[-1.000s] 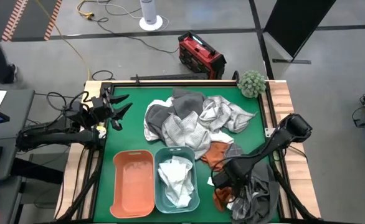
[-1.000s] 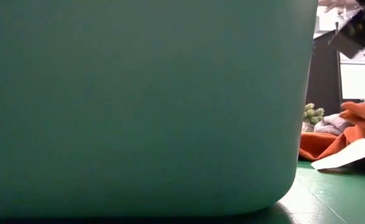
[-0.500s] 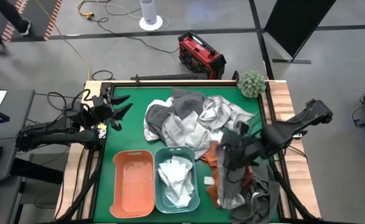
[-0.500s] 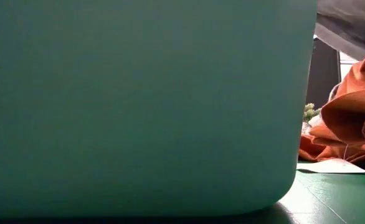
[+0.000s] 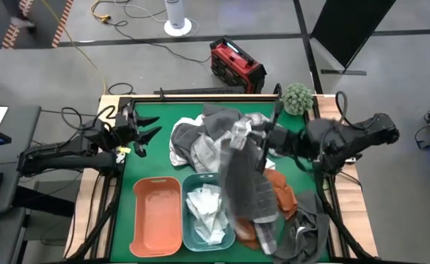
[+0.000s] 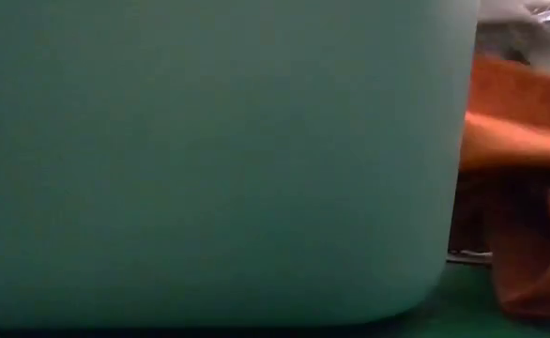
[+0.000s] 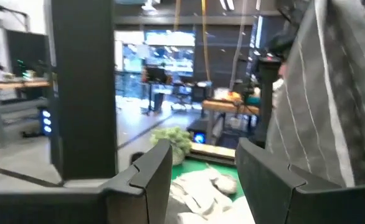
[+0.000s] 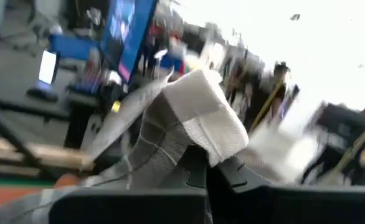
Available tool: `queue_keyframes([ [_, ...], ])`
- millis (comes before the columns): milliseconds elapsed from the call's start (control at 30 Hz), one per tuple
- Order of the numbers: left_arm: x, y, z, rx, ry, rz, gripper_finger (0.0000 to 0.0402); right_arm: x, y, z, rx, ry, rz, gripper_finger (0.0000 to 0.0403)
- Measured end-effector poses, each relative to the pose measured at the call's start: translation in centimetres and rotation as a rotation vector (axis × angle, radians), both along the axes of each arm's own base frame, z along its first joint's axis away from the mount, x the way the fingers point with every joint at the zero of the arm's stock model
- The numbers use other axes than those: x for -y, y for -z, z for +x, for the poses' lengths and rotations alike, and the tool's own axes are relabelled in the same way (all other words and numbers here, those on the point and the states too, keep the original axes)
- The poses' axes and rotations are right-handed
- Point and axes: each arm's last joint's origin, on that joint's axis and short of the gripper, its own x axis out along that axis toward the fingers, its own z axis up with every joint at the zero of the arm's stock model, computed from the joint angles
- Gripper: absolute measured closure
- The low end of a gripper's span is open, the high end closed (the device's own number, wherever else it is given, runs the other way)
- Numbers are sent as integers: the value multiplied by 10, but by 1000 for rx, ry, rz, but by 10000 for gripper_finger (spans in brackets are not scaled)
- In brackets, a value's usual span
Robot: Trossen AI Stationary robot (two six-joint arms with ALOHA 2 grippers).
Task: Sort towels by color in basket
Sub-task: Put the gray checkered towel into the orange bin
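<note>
My right gripper [image 5: 240, 136] is raised over the middle of the table and shut on a grey plaid towel [image 5: 247, 185]. The towel hangs down past the teal basket [image 5: 188, 226], which holds a white towel [image 5: 206, 209]. A rust-orange towel [image 5: 279, 196] lies bunched at the near right on darker grey cloth [image 5: 312, 229]. More grey and white towels [image 5: 213, 139] lie heaped at the far middle. The orange basket [image 5: 157, 217] stands left of the teal one. My left gripper [image 5: 143, 132] waits open at the far left. My right gripper pinches a bunched, folded end of the plaid towel [image 8: 170, 140] between its two fingers [image 8: 229, 177], with a white-backed fold [image 8: 202, 118] sticking out past them. The fingers lie about level, pointing toward the table's left. The towel hangs long below them; whether its lower end [image 5: 268, 233] touches the cloth beneath, I cannot tell.
A round green potted plant [image 5: 297, 97] sits at the far right corner. The teal basket's wall [image 6: 219, 160] fills most of the low view, with orange cloth [image 6: 519, 141] beside it. Bare green table [image 5: 152, 158] lies between my left gripper and the baskets.
My right gripper has risen high from the near right of the table and swung toward the far left, tipping from pointing down to about level. The plaid towel has come up with it and now hangs long. The orange towel has been stirred and lies bunched higher in the low view.
</note>
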Motion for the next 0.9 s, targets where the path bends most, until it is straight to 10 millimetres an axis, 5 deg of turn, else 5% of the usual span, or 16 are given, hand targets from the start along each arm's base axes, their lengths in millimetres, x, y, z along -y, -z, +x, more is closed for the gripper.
queue_keyframes([
  [200, 0, 3, 18, -17, 88, 4, 234, 41, -9, 10, 121, -135, 32, 386],
  [433, 0, 5, 39, 2, 180, 2, 205, 80, 8, 35, 73, -119, 127, 386],
  [733, 0, 16, 86, 90, 231, -14, 152, 95, 56, 90, -59, -97, 120, 386],
  [900, -3, 25, 110, 90, 235, -38, 150, 94, 65, 105, -41, -106, 82, 386],
])
